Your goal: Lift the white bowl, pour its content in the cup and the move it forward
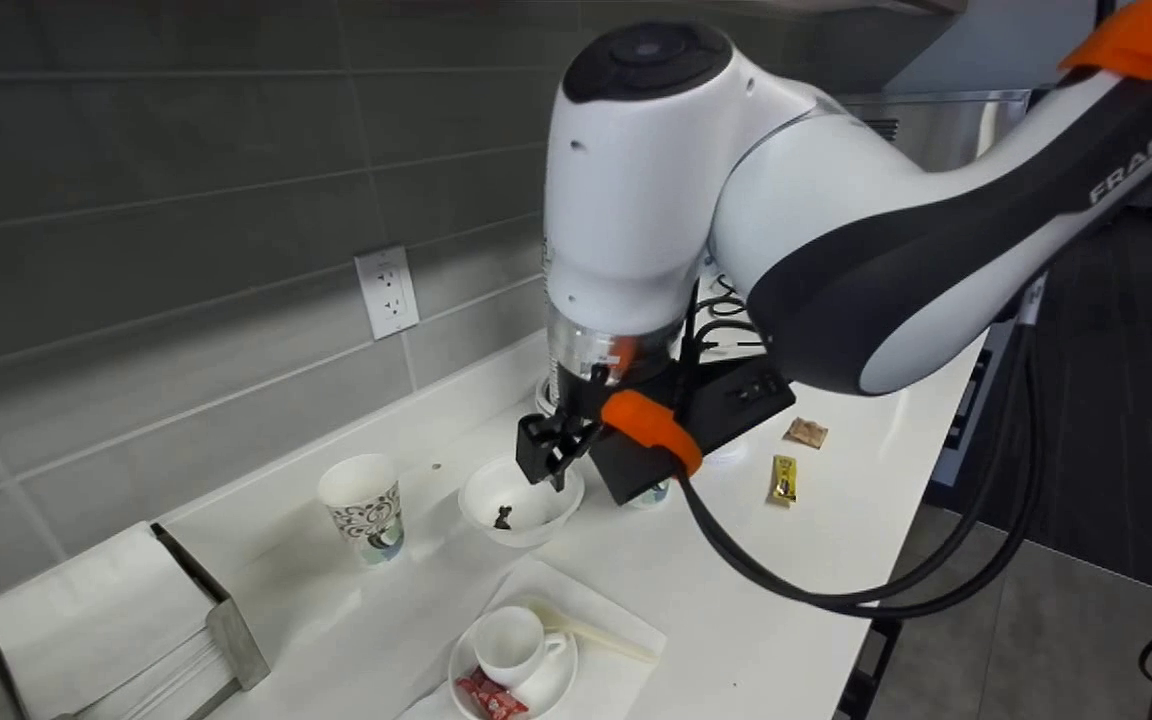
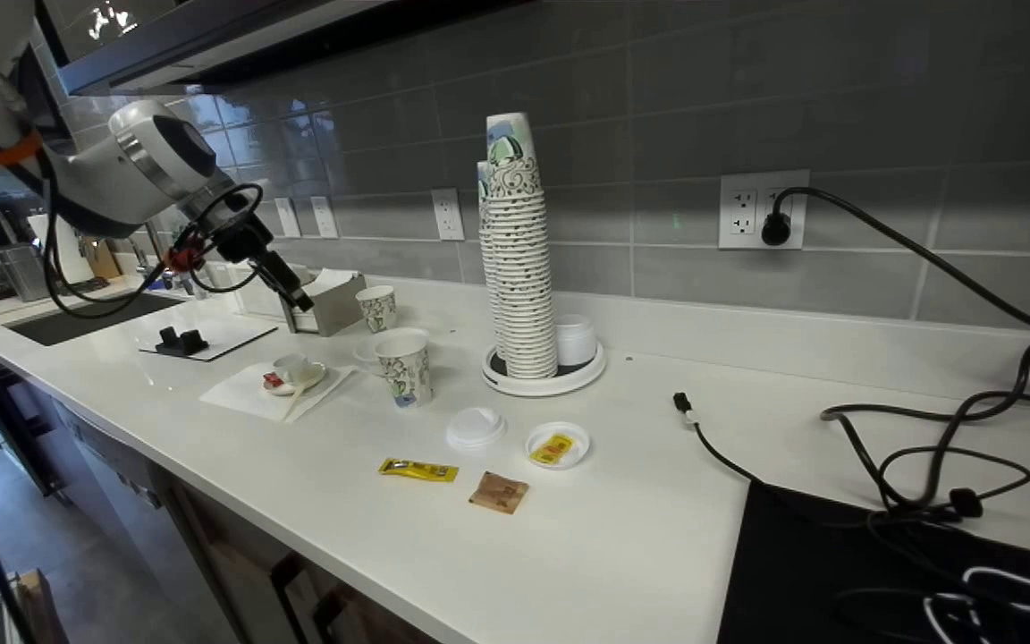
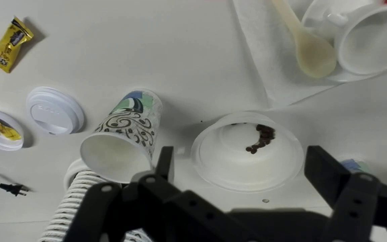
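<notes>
The round white bowl (image 1: 528, 522) stands upright on the counter, with several small dark pieces inside. It shows whole in the wrist view (image 3: 247, 171) and is partly hidden behind a paper cup in an exterior view (image 2: 367, 355). Patterned single paper cups stand on either side of it: one (image 1: 368, 515), also seen in part in the wrist view (image 3: 351, 164), and another (image 2: 408, 371), upright in the wrist view (image 3: 133, 121). Which is the task's cup I cannot tell. My gripper (image 3: 239, 151) is open and empty, above the counter; its fingers flank the bowl in the wrist view without touching it.
A tall stack of cups (image 2: 519, 277) stands on a round tray by the wall. A napkin holder (image 1: 236, 640), a white mug (image 1: 508, 645) on a saucer with a spoon (image 3: 314, 53), a lid (image 3: 54, 111) and a yellow packet (image 2: 418, 470) are around.
</notes>
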